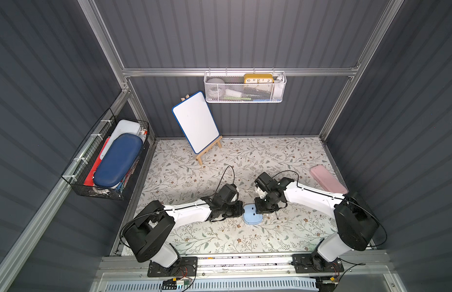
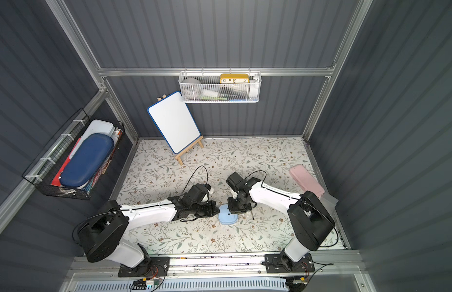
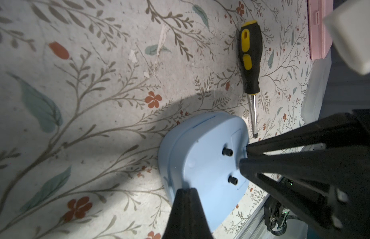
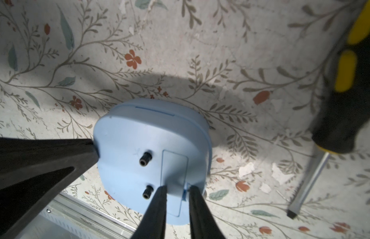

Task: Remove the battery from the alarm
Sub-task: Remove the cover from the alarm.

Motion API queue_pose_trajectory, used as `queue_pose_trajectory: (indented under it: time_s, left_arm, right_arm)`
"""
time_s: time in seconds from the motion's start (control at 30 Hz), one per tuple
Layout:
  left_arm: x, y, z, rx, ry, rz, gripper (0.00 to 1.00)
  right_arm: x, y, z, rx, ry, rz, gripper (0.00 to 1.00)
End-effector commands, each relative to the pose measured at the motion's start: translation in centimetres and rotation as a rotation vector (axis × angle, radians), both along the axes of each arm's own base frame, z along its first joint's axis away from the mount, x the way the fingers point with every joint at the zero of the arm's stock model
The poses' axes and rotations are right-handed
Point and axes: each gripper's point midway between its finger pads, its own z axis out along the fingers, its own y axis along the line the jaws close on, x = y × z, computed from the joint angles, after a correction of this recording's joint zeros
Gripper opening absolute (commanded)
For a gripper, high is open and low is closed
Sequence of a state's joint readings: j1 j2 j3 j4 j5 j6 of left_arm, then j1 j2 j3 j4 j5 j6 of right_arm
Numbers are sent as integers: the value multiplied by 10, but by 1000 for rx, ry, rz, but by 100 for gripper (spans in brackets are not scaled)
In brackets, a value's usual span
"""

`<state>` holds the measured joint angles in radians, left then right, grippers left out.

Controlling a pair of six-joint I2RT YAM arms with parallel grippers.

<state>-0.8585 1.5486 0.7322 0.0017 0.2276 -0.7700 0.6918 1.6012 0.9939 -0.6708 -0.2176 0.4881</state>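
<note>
On the flowered tabletop (image 1: 194, 235), near its front middle, the alarm (image 1: 251, 218) is laid face down between the two arms. A black wire basket (image 1: 93, 188) holding a blue case (image 1: 116, 161) is hung on the left wall, and a whiteboard (image 1: 196, 121) is propped on a small easel at the back. In a white mesh basket (image 1: 245, 98) on the back rail a yellow clock (image 1: 258, 77) is kept, on which the numerals 10, 11, 12, 1 and 2 can be read. A pink case (image 1: 327, 179) is seen at the far right. The alarm's pale-blue back is turned up, with a rectangular cover (image 4: 173, 165) and two black knobs (image 4: 145, 160); the battery is hidden. The left end effector (image 3: 185, 190) is closed, its tips pressed to the alarm's edge. The right end effector (image 4: 177, 187) is held slightly parted, its tips set at the cover's end. A black-and-yellow screwdriver (image 3: 249, 58) is laid just beside the alarm, on the right arm's side.
</note>
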Motion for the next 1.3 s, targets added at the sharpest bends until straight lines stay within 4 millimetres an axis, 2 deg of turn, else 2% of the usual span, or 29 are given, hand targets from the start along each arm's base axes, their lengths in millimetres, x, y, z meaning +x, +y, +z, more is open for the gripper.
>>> queue_pose_trajectory:
  time_s: [0.0,0.43,0.8,1.23,1.27]
  left_arm:
    - [-8,-7,-6,7,29,-31,0]
    - [-8,-4,-5,22,26,-19,0]
    - [-9,-9,-5,18,27,-28,0]
    - [-12,-12,-8,19,31,-34,0]
    - [-12,-12,-9,20,32,-34,0]
  right_arm:
    - [-12,-9,-30,-70,51,1,20]
    - [-3,6,-13,-1,25,-22,11]
    - [0,8,-11,11,24,-47,9]
    - [7,15,4,57,-9,-61,6]
    - [3,20,6,88,13,-51,6]
